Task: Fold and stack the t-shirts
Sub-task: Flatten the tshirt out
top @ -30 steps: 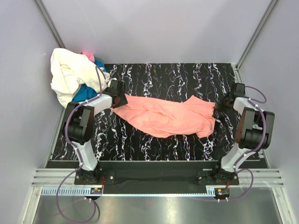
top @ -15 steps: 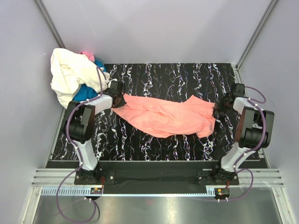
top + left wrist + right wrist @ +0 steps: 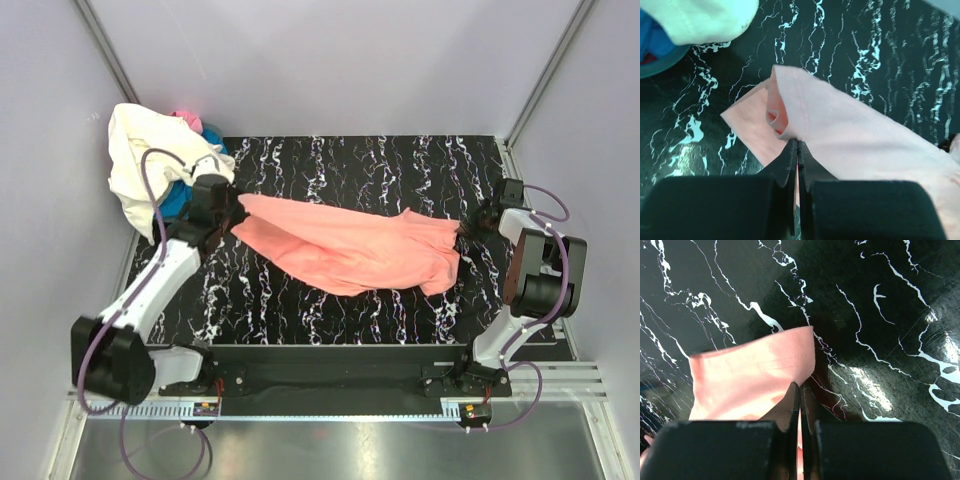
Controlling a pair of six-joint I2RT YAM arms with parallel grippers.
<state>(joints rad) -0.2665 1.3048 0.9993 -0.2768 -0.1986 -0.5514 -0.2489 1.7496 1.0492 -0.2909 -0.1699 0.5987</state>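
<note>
Over at the far left corner, the cream-white shirt (image 3: 140,160) sat in a crumpled heap, hanging partly over the rim of a bin on the black marbled table (image 3: 380,165). The blue shirt (image 3: 649,37) was tucked under it, with only bits peeking out. A little scrap of hot pink cloth (image 3: 187,118) showed at the far side of the heap, too small to tell how it lay.

Just right of that pile, the left tool (image 3: 797,147) was clamped down tight on the left end of the salmon-pink shirt (image 3: 350,245). From the wrist camera the two black fingers were pressed together with the fabric pinched between them. The cloth there was doubled over into a small fold, with another layer of it lying flat on the table beneath.

The salmon-pink shirt itself ran lengthwise across the middle of the table, from one tool to the other. It was pretty wrinkled, with long creases along it, and its near edge bellied out toward the arm bases. It was close to the heap on the left but not touching it, as far as I could see.

Way over on the right side, the right tool (image 3: 800,390) was pinched shut on the shirt's right end. It held a hemmed edge, stitching visible, with bare table all around that corner.
</note>
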